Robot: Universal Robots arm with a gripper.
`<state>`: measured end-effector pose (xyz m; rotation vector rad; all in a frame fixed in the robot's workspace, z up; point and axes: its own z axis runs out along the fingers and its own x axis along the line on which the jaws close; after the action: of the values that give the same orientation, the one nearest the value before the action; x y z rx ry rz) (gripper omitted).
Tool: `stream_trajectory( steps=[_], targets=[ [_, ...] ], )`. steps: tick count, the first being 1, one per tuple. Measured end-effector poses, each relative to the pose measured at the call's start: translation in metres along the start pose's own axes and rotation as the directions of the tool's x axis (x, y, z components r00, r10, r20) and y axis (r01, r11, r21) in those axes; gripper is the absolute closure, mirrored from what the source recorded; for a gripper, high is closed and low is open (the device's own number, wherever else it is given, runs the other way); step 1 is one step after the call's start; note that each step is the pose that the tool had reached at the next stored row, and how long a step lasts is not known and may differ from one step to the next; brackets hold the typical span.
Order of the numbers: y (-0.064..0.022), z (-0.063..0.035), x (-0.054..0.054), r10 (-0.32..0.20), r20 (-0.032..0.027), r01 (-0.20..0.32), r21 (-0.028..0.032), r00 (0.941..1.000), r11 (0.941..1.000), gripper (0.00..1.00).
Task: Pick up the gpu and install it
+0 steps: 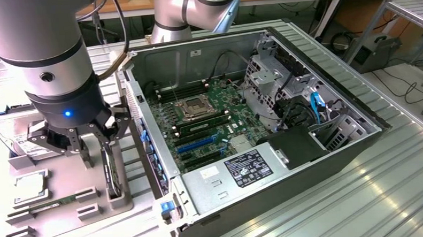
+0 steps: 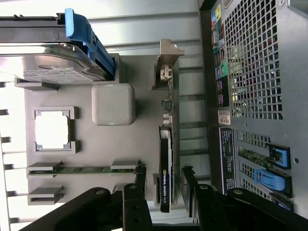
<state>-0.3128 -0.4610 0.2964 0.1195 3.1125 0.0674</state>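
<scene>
Standing on its long edge in a slot of the grey holder (image 1: 60, 178), the gpu (image 2: 166, 159) sits just beside the open computer case (image 1: 314, 183), with its long axis parallel to the case's side wall. Its silver bracket (image 2: 168, 60) points toward the hard drive (image 2: 53, 72) end of the holder. The gripper (image 2: 163, 169) is open, with one finger on each side of the card and apart from it. Seen edge-on, the card's faces are hidden. In the exterior view the gripper covers its bracket end.

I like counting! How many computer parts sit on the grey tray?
4: hard drive at one end, square chip beside it, memory stick further along, gpu on edge within the open claw. The claw may hide more.
</scene>
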Motion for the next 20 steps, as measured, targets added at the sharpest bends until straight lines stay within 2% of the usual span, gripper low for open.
stream_trajectory(
  steps=[20],
  targets=[
    [-0.0004,0.0086,-0.0001,0.0,0.0,0.0,0.0,1.0,1.0,0.58]
  ],
)
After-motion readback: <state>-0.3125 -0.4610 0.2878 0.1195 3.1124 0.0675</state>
